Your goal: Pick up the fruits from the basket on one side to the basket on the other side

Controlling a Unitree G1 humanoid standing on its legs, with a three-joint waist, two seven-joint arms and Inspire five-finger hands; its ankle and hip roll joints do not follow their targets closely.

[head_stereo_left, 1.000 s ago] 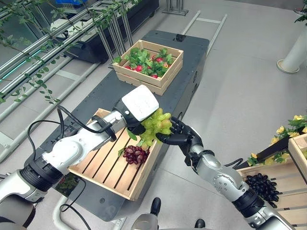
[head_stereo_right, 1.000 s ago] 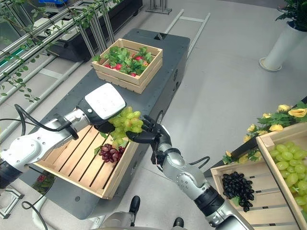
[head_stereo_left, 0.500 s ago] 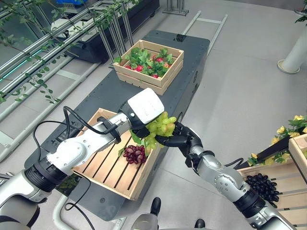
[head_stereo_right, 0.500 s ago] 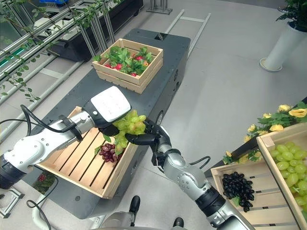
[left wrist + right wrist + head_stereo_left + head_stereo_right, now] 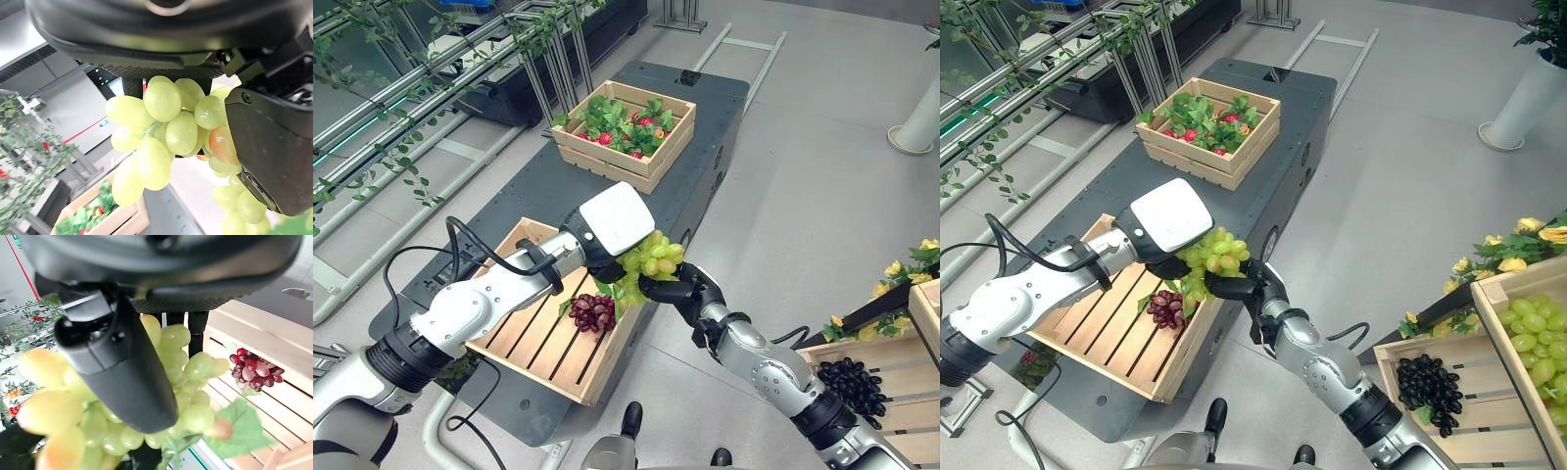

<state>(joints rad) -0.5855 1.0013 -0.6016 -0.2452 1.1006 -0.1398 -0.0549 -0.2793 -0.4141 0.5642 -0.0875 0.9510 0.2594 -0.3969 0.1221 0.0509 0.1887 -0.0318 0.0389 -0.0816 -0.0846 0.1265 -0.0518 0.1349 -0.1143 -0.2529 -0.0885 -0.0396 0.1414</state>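
Both hands are on the green grape bunch (image 5: 649,260), held above the near crate's (image 5: 536,354) right edge: left hand (image 5: 603,257) and right hand (image 5: 672,287) both curled round it. Red grapes (image 5: 592,312) lie inside already; green ones aren't down yet.

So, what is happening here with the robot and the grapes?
Both hands are on one bunch of green grapes, held in the air at the edge of the slatted wooden crate on the dark platform. The left robot hand and the right robot hand both curl round it, as in a handover. A bunch of red grapes lies in that crate.
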